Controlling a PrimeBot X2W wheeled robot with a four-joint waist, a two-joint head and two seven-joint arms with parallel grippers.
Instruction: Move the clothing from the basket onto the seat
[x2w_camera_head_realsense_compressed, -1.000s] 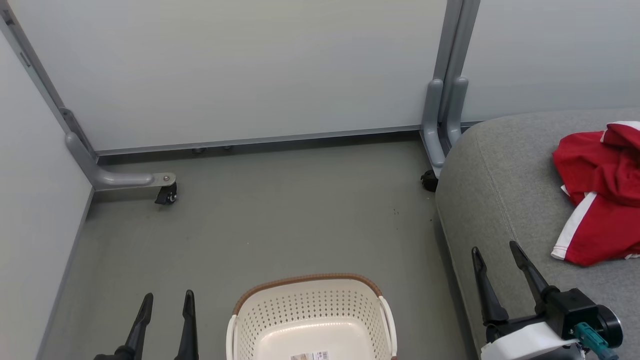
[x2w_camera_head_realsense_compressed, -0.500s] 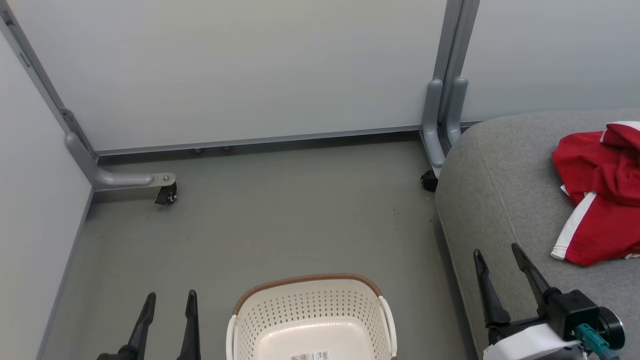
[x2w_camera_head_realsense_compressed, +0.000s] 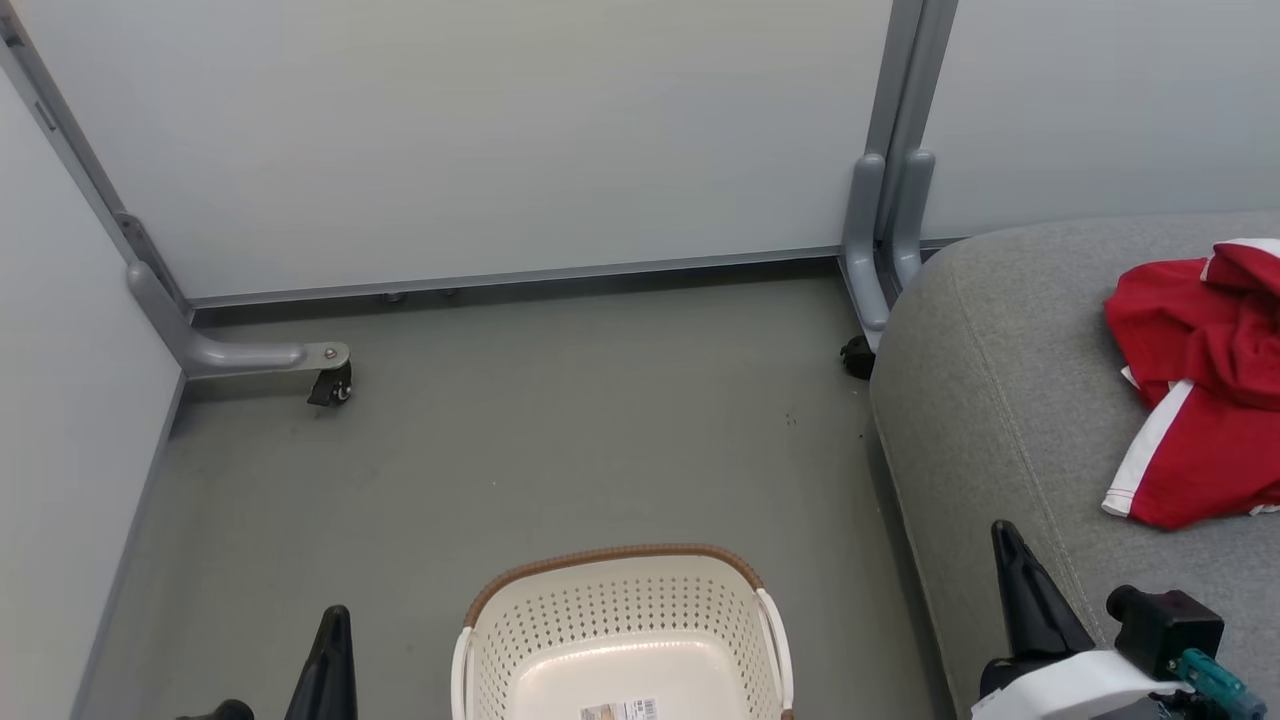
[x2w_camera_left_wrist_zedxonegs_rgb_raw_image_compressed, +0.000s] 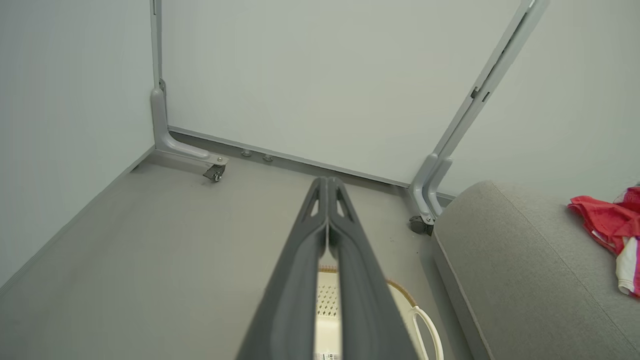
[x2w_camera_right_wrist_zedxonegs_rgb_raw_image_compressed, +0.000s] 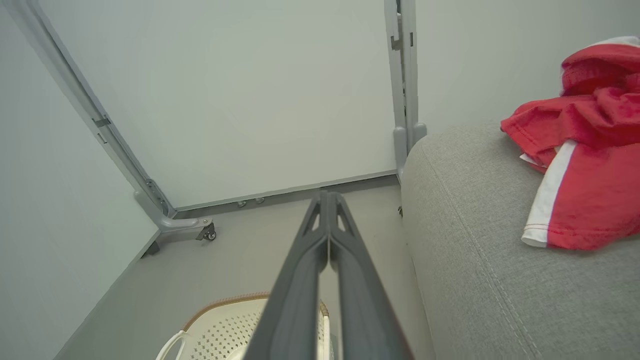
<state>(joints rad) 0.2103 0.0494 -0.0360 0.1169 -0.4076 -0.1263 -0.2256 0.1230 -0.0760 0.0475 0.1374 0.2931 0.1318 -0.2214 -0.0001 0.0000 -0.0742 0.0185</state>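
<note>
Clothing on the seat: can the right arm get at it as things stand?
Probably yes. The right gripper, shut, hangs beside the seat, and only bare grey cushion lies between it and the clothing. It would need to open first.

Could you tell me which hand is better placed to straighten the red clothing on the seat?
Probably the right hand: it hangs shut by the seat, near the clothing; the left hand is beyond the basket.
</note>
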